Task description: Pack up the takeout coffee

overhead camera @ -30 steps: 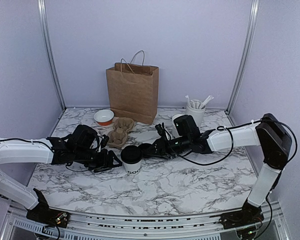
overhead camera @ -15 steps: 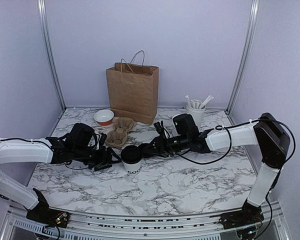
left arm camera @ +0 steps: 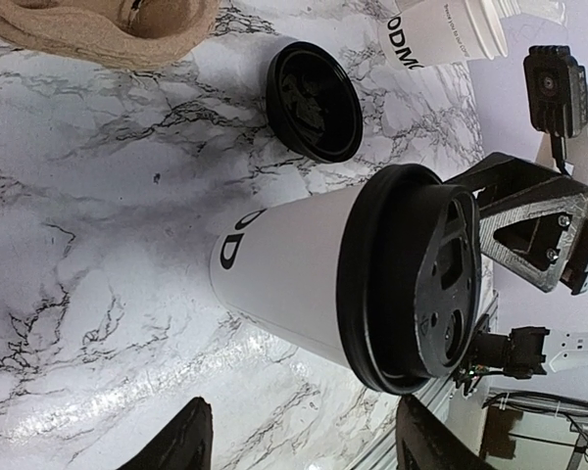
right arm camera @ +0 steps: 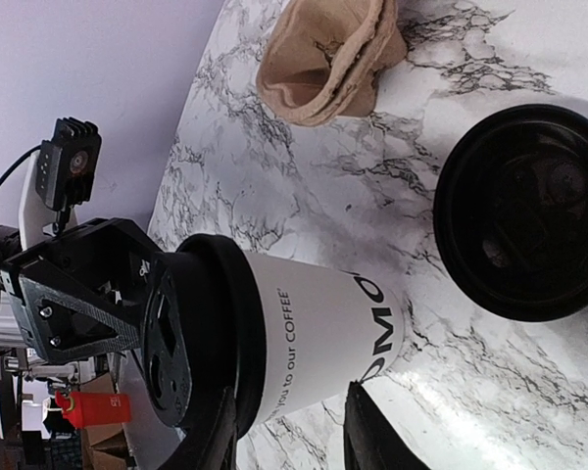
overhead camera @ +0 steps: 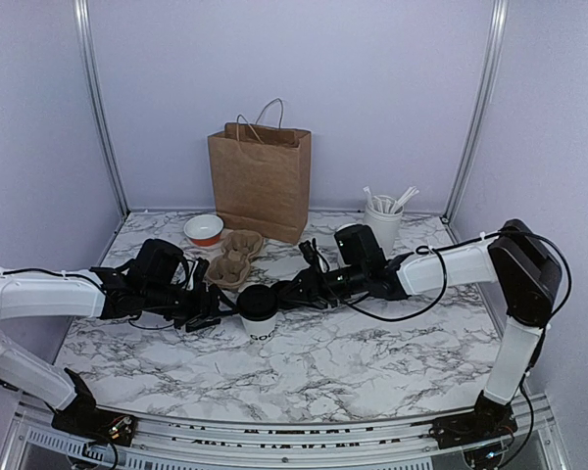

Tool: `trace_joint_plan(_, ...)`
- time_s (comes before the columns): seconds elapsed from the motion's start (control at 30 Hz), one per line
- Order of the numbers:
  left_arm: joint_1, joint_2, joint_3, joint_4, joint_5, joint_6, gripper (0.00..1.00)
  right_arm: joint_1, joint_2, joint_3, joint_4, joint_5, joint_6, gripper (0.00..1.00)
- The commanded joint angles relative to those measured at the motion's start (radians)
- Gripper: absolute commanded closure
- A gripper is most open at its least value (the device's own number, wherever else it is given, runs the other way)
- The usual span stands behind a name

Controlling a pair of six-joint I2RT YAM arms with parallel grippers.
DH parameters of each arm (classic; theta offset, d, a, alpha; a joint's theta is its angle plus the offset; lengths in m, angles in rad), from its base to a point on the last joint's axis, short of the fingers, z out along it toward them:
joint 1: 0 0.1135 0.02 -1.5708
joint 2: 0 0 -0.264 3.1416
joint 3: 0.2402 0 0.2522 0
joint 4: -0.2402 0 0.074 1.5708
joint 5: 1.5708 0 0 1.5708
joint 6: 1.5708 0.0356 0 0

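The takeout coffee, a white paper cup [overhead camera: 259, 324] with dark lettering and a black lid [overhead camera: 257, 299] pressed on, stands upright on the marble table between my two grippers. My left gripper [overhead camera: 212, 312] is just left of it. Its jaws are open and the cup [left arm camera: 294, 272] lies just beyond the dark fingertips [left arm camera: 188, 439], not between them. My right gripper [overhead camera: 286, 292] is close on the cup's right, jaws apart and rolled sideways. The cup [right arm camera: 318, 333] sits just past its fingertips [right arm camera: 370, 431], untouched as far as I can see.
A loose black lid [right arm camera: 524, 211] lies upside down on the table behind the cup. The brown pulp carrier [overhead camera: 235, 258], an orange bowl [overhead camera: 204, 230], a brown paper bag [overhead camera: 262, 181] and a white cup of stirrers [overhead camera: 383, 220] stand further back. A second lettered white cup [left arm camera: 441, 34] stands nearby.
Both arms have edged slightly toward the back of the table. The lidded cup has stayed in place and neither gripper's opening has changed.
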Motion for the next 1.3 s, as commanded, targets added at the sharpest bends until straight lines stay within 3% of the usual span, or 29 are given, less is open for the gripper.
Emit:
trace_joint_plan(0.0,0.005,0.013,-0.003,0.017,0.017,0.011,0.36,-0.003,0.014,0.048,0.023,0.002,0.008,0.63)
trace_joint_plan(1.27,0.047,0.069,-0.006,0.080,0.056,0.012,0.36,0.032,0.058,0.080,0.002,0.008,0.007,0.63)
